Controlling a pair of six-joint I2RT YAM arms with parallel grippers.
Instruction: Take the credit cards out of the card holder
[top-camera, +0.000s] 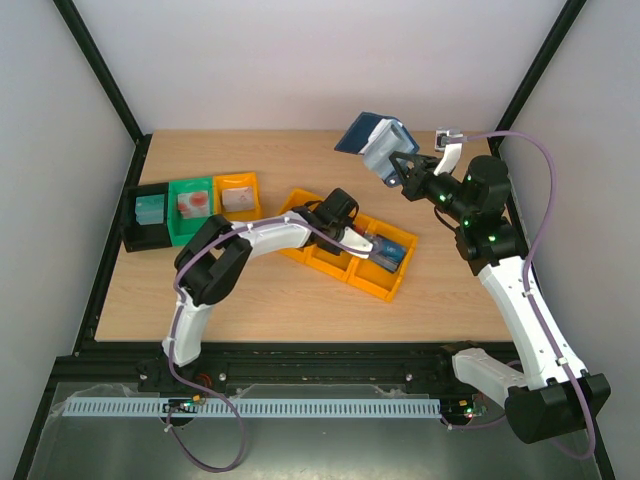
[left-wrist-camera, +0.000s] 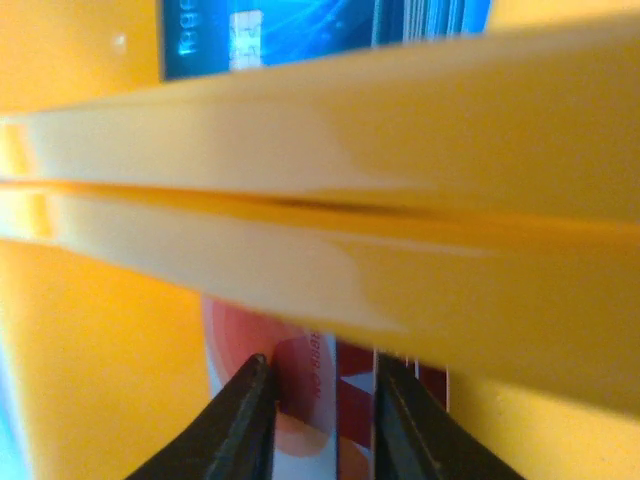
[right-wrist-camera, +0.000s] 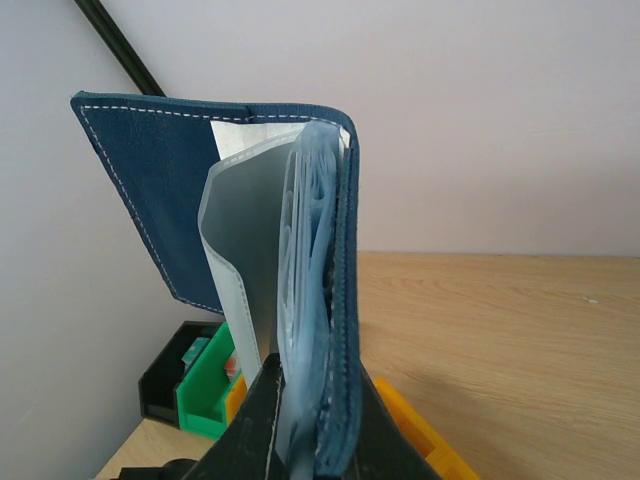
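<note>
My right gripper (top-camera: 402, 166) is raised over the far right of the table, shut on the lower edge of the dark navy card holder (top-camera: 372, 135). The card holder (right-wrist-camera: 180, 180) hangs open, its pale blue-grey pockets (right-wrist-camera: 305, 290) fanned out above my right gripper (right-wrist-camera: 315, 375). My left gripper (top-camera: 362, 243) reaches down into the orange tray (top-camera: 385, 285). In the left wrist view my left gripper (left-wrist-camera: 323, 365) has a narrow gap between its jaws, just above white credit cards with reddish print (left-wrist-camera: 310, 395) lying overlapped in the tray. A blue card (left-wrist-camera: 300, 30) lies beyond the tray's divider wall (left-wrist-camera: 350, 130).
Three small bins stand in a row at the back left: black (top-camera: 148, 215), green (top-camera: 190, 208) and orange (top-camera: 238, 195), each with something inside. The green bin (right-wrist-camera: 205, 395) and black bin (right-wrist-camera: 165, 385) also show under the card holder. Black frame posts stand at the table's corners.
</note>
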